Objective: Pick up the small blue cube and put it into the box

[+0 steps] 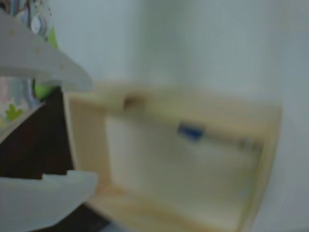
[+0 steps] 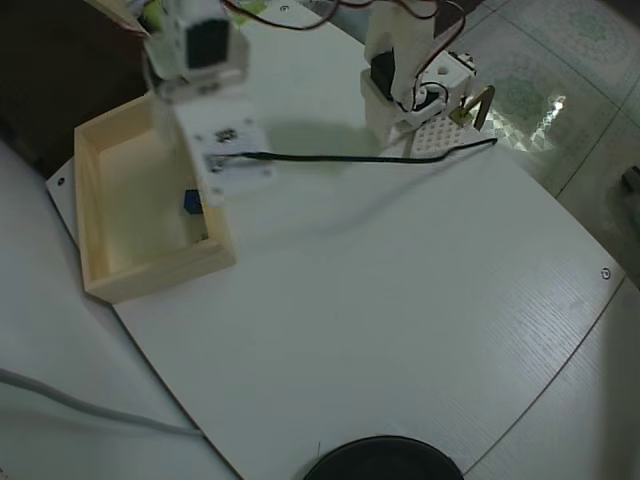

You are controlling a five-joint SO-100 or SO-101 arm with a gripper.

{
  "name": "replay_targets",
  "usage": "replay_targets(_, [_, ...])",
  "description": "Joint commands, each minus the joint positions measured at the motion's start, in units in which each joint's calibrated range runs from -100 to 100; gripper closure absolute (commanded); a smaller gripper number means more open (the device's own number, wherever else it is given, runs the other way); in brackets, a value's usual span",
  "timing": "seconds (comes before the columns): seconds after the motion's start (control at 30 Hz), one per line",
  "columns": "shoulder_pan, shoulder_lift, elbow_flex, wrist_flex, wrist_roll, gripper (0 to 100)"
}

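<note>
The small blue cube (image 2: 191, 203) is seen lying inside the box (image 2: 100, 212), on its floor close to the wall nearest the arm's base (image 2: 405, 85) — in the blurred wrist view it appears as a blue smudge (image 1: 190, 131) by the far wall of the box (image 1: 87, 140). The box rests at the left edge of the white worktop (image 2: 380, 290) in the overhead view. The pincer (image 1: 82, 130) is held over the box, its two pale fingers (image 1: 53, 193) spread wide and empty. A black cable (image 2: 360, 157) is draped from the arm toward the base.
</note>
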Motion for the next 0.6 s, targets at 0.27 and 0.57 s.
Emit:
replay_targets(0.27, [0.11,-18.54,20.45,-2.97,0.14,84])
replay_targets(0.57, [0.11,-36.80,39.82,-16.56,1.91,84])
